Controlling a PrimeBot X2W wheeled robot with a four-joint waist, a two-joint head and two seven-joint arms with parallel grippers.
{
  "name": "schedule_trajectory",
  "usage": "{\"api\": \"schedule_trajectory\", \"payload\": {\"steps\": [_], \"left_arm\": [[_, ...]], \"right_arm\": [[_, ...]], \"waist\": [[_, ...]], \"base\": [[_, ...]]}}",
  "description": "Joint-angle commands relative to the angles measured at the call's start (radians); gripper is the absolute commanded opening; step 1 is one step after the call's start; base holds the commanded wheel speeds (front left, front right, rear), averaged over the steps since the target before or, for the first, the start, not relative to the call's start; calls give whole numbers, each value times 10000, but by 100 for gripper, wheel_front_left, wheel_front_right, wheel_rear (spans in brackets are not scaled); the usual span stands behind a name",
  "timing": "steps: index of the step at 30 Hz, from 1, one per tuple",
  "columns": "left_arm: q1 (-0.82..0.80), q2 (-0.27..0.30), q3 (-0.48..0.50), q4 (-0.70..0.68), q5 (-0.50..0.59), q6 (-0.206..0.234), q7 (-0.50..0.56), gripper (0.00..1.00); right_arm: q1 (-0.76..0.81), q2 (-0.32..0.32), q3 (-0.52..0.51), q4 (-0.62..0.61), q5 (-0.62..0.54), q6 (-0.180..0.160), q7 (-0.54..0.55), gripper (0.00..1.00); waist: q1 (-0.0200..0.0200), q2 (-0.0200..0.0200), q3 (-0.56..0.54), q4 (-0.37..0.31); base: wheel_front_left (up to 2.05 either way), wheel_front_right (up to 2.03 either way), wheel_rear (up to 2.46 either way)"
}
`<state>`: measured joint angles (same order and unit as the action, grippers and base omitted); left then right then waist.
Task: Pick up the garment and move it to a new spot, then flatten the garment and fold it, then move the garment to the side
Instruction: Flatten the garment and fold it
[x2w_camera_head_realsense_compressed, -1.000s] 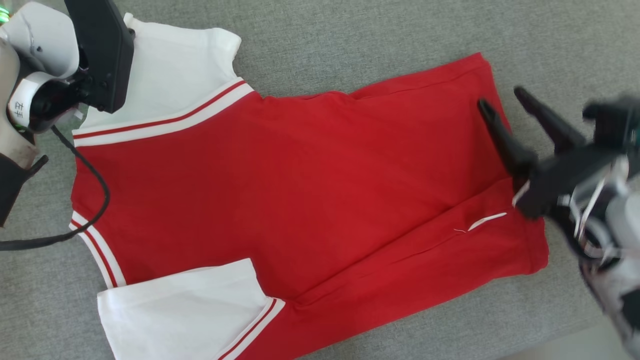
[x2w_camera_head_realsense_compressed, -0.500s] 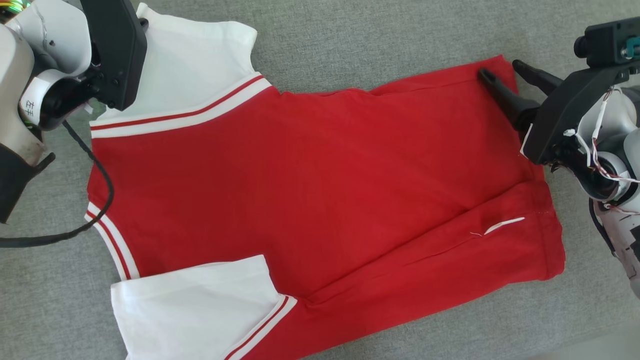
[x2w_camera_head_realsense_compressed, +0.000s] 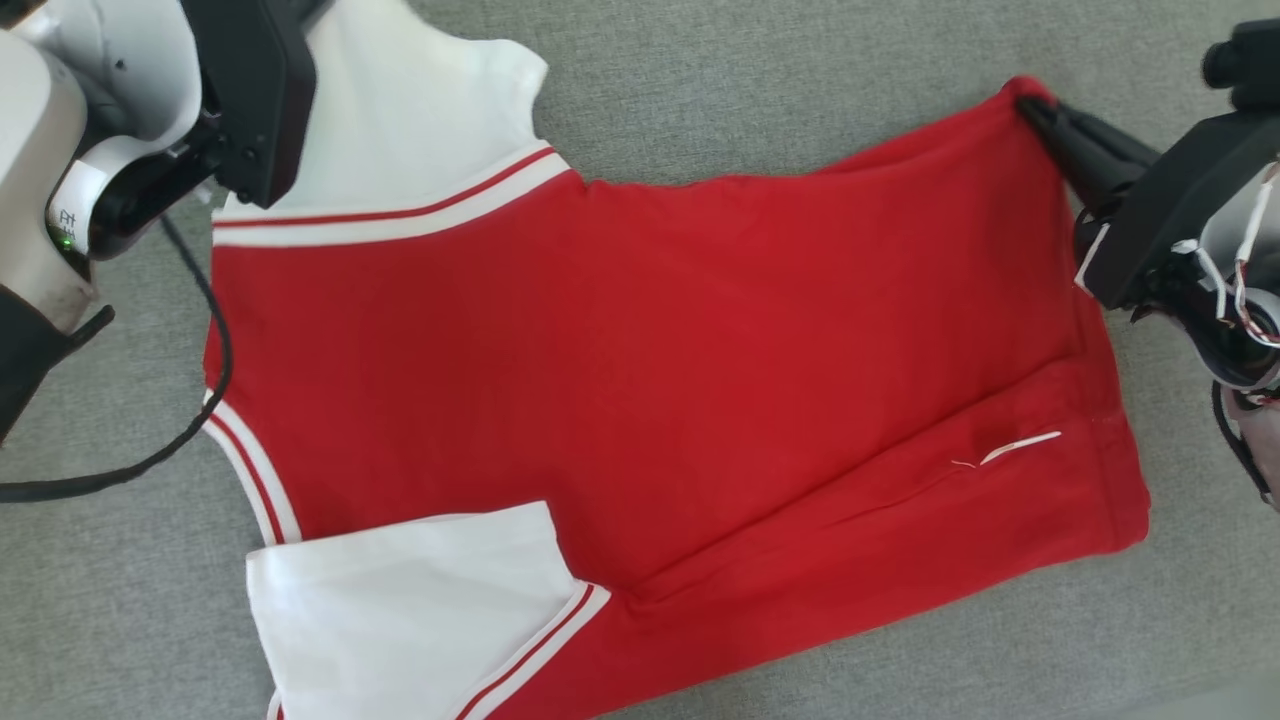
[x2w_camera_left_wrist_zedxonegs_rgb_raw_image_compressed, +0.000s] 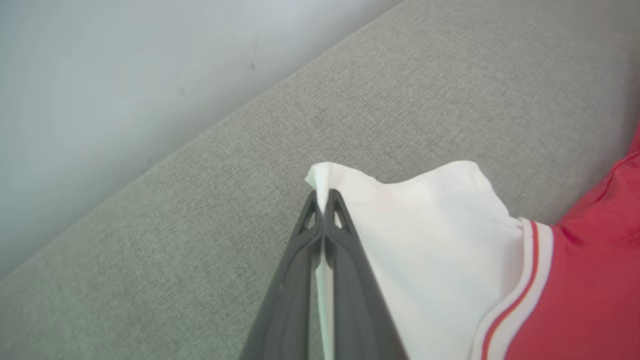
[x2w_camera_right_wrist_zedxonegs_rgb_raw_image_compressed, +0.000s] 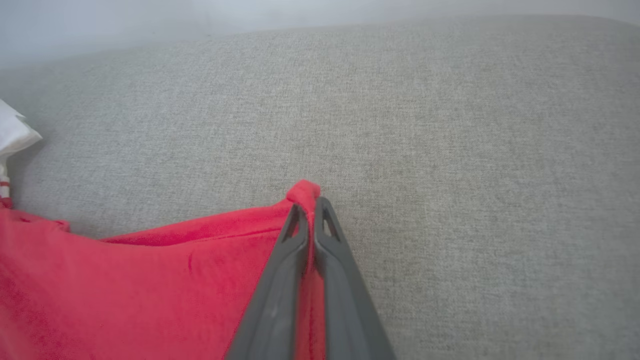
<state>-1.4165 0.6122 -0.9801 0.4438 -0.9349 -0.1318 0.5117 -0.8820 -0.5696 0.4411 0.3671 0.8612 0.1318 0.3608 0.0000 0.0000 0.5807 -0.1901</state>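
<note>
Right gripper (x2w_camera_right_wrist_zedxonegs_rgb_raw_image_compressed: 311, 205) now pinches the shirt's (x2w_camera_head_realsense_compressed: 640, 370) red hem corner, no longer spread wide like a second ago. Left gripper (x2w_camera_left_wrist_zedxonegs_rgb_raw_image_compressed: 325, 197) is clamped on the white sleeve tip. Shirt lies partly folded on the grey cushion (x2w_camera_head_realsense_compressed: 760, 90).

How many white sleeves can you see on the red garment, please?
2. One sleeve lies at the far left, pinched by the fingers of the left gripper; the other sleeve lies flat at the near left, partly out of frame.
</note>
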Motion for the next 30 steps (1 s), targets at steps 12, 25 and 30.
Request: {"api": "schedule_trajectory", "payload": {"steps": [12, 25, 30], "left_arm": [[-632, 683, -1134, -857, -1138, 23, -2658, 0], [969, 2686, -2252, -4083, -2381, 21, -4461, 0], [2087, 3223, -2442, -5148, -2618, 244, -5040, 0]], "right_arm": [[-304, -587, 106, 523, 185, -24, -1643, 0], [1694, -1870, 45, -27, 1593, -24, -1967, 0], [2839, -2227, -90, -457, 1907, -24, -2061, 0]], "waist": [[0, 0, -470, 569], [0, 0, -1494, 1305], [0, 0, -1984, 1512]], "base": [[0, 0, 0], [0, 0, 0], [0, 0, 0]]}}
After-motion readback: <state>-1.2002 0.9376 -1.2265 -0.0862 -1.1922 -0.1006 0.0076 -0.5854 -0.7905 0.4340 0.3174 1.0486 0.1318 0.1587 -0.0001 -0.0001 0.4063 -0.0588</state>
